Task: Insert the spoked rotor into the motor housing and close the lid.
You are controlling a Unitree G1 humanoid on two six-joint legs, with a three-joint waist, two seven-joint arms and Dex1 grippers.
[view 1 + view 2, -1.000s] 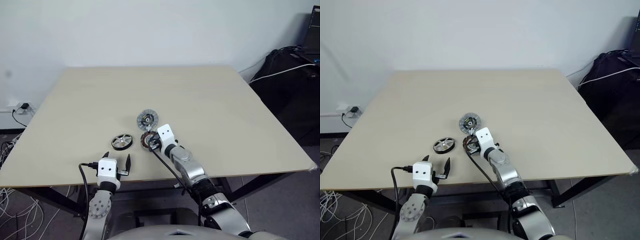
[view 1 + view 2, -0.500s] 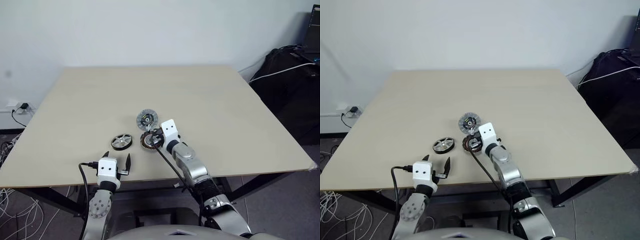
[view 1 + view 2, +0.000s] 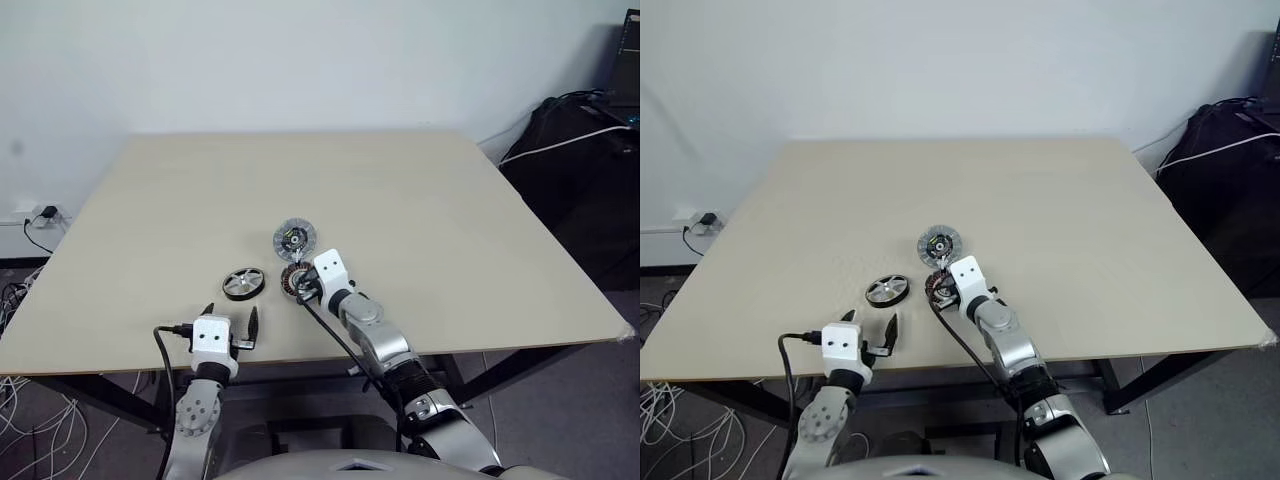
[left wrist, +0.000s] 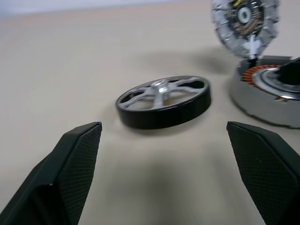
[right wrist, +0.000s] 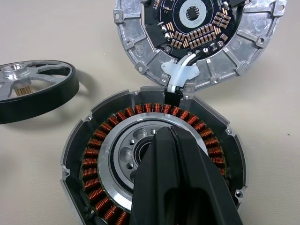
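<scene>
- I see three motor parts clustered near the front middle of the pale table point(image 3: 420, 200), with both of my arms reaching over its near edge.
- The spoked rotor point(image 3: 244, 283) lies flat on the table, black rim down and silver spokes up, left of the other two parts and apart from them.
- The motor housing point(image 5: 154, 164) sits just right of the rotor, its ring of copper-brown windings open to view around a silvery centre.
- The lid point(image 3: 295, 239) rests at the far side of the housing, touching it, folded back with its inner face and small circuit parts showing; a short white cable point(image 5: 180, 75) links it to the housing.
- My right end effector point(image 5: 176, 154) is fully closed, its black fingers pressed together with the tips over the silvery centre of the housing; it grips nothing that I can make out, and I cannot tell whether the tips actually touch the metal.
- My left end effector point(image 3: 229, 318) hovers at the near edge of the table with its fingers point(image 4: 70, 159) spread wide and nothing between them; in the left wrist view the rotor lies ahead of the gap, clear of both fingers.
</scene>
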